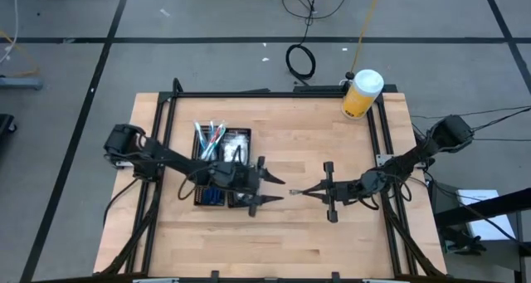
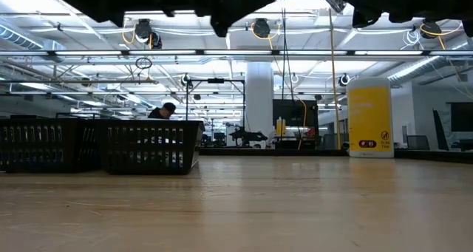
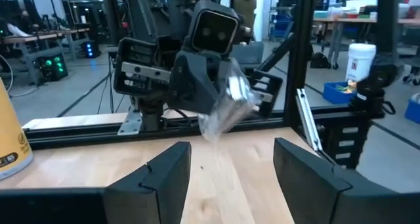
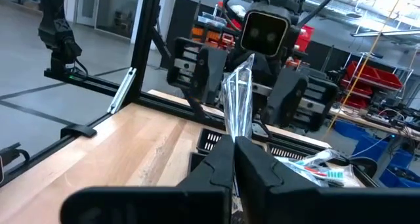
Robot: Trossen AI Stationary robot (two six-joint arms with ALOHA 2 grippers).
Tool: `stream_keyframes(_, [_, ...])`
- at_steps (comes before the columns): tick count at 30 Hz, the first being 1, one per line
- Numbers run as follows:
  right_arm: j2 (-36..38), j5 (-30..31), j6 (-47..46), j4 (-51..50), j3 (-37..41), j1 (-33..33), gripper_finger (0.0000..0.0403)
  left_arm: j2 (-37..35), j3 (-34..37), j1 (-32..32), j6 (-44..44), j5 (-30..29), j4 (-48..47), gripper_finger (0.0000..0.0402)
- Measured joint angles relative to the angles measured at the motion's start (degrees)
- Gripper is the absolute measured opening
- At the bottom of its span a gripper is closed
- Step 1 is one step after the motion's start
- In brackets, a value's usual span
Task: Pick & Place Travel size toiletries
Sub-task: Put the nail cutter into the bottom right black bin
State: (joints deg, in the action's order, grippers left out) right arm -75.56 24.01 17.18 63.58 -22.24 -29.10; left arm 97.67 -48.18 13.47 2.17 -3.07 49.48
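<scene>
Clear plastic packet (image 4: 237, 99) hangs above mid-surface, pinched in the right gripper (image 4: 234, 148), whose fingers are closed on its end. The left gripper (image 3: 231, 159) faces it just right of the black tray (image 1: 217, 168), fingers parted and empty, apparently ready for a handover.

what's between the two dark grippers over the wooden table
In the high view, a clear plastic packet spans the gap, pinched in the shut right gripper and pointing into the open left gripper; bare wooden table lies below.
</scene>
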Motion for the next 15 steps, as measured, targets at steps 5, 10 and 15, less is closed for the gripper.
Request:
stream_keyframes(5, [0.01,-0.01,-0.05,-0.16,0.00,0.00,0.0000,4.68,-5.27,-0.35,-0.78,0.01,-0.29,0.0214])
stream_keyframes(10, [0.01,-0.02,-0.12,-0.45,0.00,0.00,0.0000,7.74,-9.42,-0.35,-0.80,0.00,-0.29,0.0214])
stream_keyframes(15, [0.02,0.00,-0.16,-1.78,0.00,0.00,0.0000,7.89,-10.04,-0.37,-0.81,-0.02,-0.20,0.0214])
